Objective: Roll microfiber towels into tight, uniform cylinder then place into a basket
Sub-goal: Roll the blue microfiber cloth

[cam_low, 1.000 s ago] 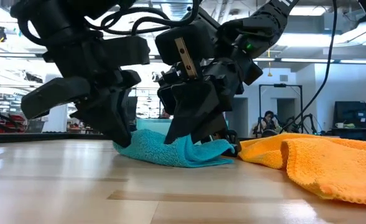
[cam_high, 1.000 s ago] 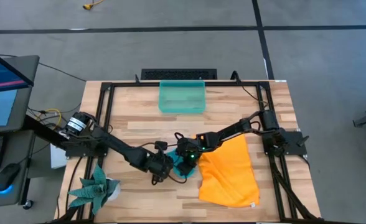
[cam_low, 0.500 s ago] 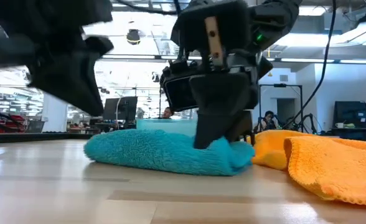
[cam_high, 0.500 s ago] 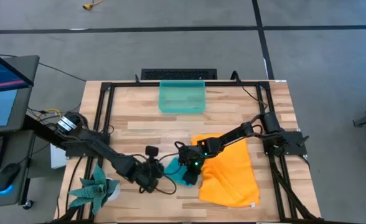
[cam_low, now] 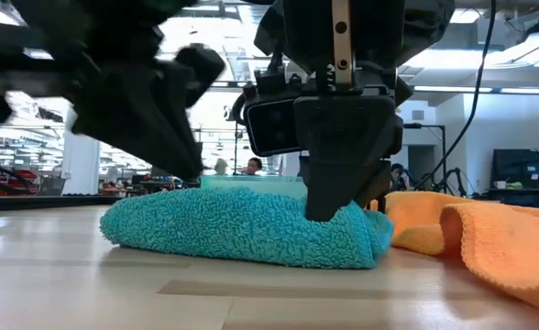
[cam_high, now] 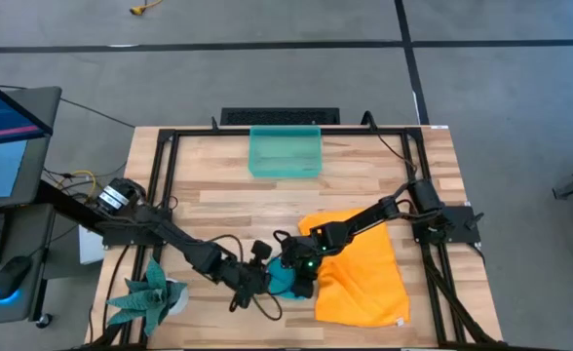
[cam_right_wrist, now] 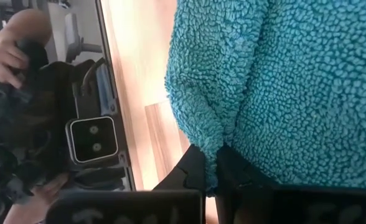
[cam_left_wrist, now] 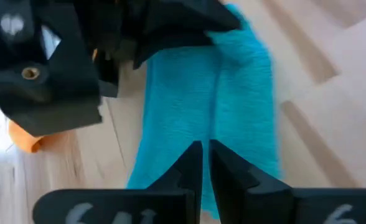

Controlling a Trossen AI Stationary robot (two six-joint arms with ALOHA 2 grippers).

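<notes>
I held both grippers at the teal towel (cam_low: 242, 229): right gripper (cam_right_wrist: 209, 171) pinched its edge, left gripper (cam_left_wrist: 205, 163) stayed closed, empty.

You've got two dark, near-black jointed arms here, left arm (cam_high: 170, 239) lower left of the overhead frame, right arm (cam_high: 374, 214) centre right. Loose black cables loop off the left one, and its base joint shows a pale round cap. A small green light glows on the right claw (cam_high: 301, 276). Up close, the left claw (cam_left_wrist: 206, 163) ends in two slim black tapered fingers; a brass-coloured screw sits in the black bracket at upper left.
</notes>
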